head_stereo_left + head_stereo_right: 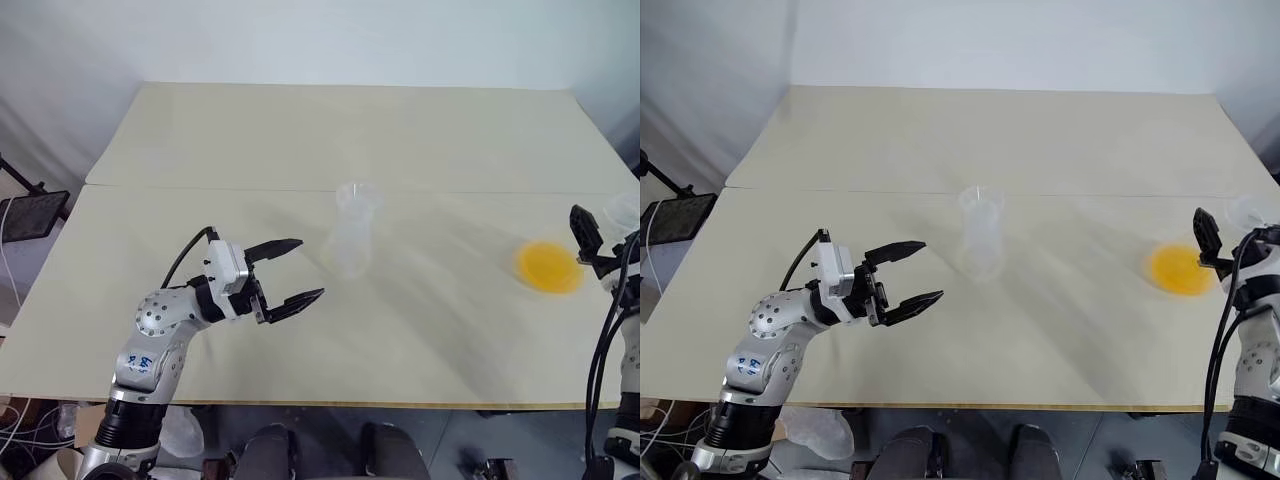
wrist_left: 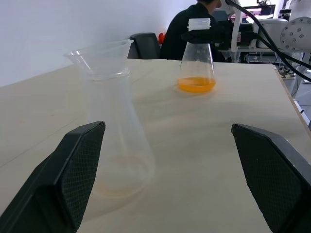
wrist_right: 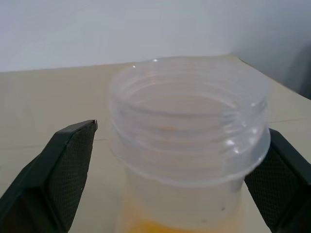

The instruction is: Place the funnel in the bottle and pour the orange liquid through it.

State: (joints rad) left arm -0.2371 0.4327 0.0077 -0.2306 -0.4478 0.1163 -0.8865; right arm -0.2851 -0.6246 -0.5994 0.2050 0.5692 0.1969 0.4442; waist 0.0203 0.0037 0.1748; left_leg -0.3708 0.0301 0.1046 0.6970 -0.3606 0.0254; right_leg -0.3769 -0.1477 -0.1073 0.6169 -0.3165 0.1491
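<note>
In the eye views, the funnel (image 1: 357,193) is seen already seated in the neck of the bottle (image 1: 352,245), which stands mid-table (image 1: 300,130) on the pale matte surface. The orange liquid (image 1: 548,267) is not yet poured; it lies in a second clear flask (image 1: 1240,225) near the right edge. The left gripper (image 1: 288,273) is held open just beside the bottle, apart from it.

In the left wrist view, the bottle's conical, thin, transparent wall and the funnel's flared rim are shown between spread, mesh-textured pads (image 2: 80,165); a seated person (image 2: 192,29) is visible beyond.

In the right wrist view, the flask's ribbed, threaded mouth is framed by the open right gripper (image 3: 180,174), not yet clamped. Grasping and pouring are judged to remain.
</note>
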